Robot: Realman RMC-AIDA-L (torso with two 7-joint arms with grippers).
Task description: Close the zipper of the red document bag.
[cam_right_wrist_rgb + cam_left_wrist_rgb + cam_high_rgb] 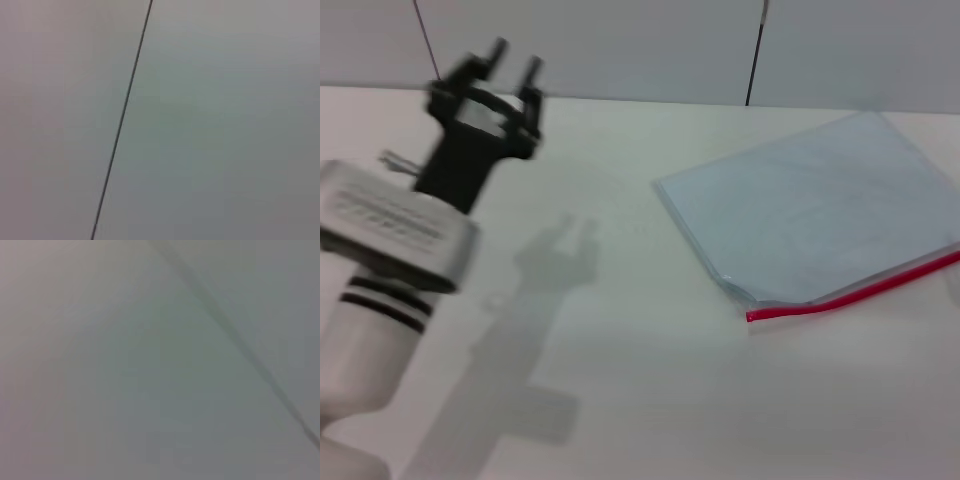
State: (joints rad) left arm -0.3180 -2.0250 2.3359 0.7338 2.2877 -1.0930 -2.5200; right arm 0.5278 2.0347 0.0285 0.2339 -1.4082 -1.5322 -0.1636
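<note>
Nothing is zipped yet: the flat translucent blue-grey document bag (pixel 810 215) lies untouched, its thin red zipper strip (pixel 850 293) unattended. Left black gripper (pixel 510 62), fingers spread, hovers well apart.

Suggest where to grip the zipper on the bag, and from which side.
Probably at the zipper's near end by the bag's front corner, coming from above: the bag lies flat on the table, so only a top-down pinch on the thin red strip fits. No slider can be made out. The left claw is up and away, open; the right is out of view.
</note>
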